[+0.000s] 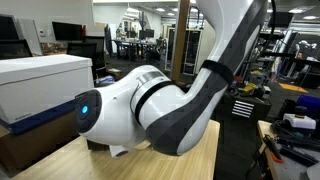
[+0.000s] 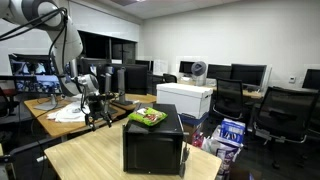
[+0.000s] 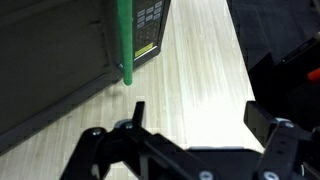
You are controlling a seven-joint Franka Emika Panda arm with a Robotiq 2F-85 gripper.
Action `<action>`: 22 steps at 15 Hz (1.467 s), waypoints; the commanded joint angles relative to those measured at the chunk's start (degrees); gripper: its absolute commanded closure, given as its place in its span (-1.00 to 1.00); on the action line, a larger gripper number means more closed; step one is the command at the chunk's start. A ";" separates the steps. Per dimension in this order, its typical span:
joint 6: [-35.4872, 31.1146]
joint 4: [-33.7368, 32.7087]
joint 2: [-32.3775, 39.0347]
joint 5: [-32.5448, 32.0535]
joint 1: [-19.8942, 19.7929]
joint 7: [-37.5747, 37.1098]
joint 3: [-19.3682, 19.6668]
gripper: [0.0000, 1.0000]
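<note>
So the jaws are spread wide with nothing between them. In the wrist view they come in along the near edge, with bare desk (image 3: 205, 70) showing in the gap. The closest thing to them is the black box (image 3: 50, 70), which fills the left side of that view but isn't touching them. A button panel (image 3: 150, 25) sits at its far corner, and a green strip (image 3: 123, 40) hangs down its edge. I can't tell if that strip is part of the green packet (image 2: 147, 118), which in an exterior view lies on top of the same black box (image 2: 152, 150). The box stands upright near the middle of the desk (image 2: 85, 160). In that view the arm (image 2: 62, 35) comes down from the far left, and the jaws get lost in the clutter there. Behind the black box, to the right, there's a white box (image 2: 185, 98). In an exterior view the arm (image 1: 170, 100) is so close it blocks the jaws and most of the black box.
</note>
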State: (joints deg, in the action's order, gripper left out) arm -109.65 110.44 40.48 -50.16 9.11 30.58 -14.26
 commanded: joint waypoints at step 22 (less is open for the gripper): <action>-5.22 -4.29 12.85 -34.27 3.75 -7.89 9.70 -1.00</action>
State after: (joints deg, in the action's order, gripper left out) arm -115.62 107.93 50.72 -77.95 11.75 26.88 -6.70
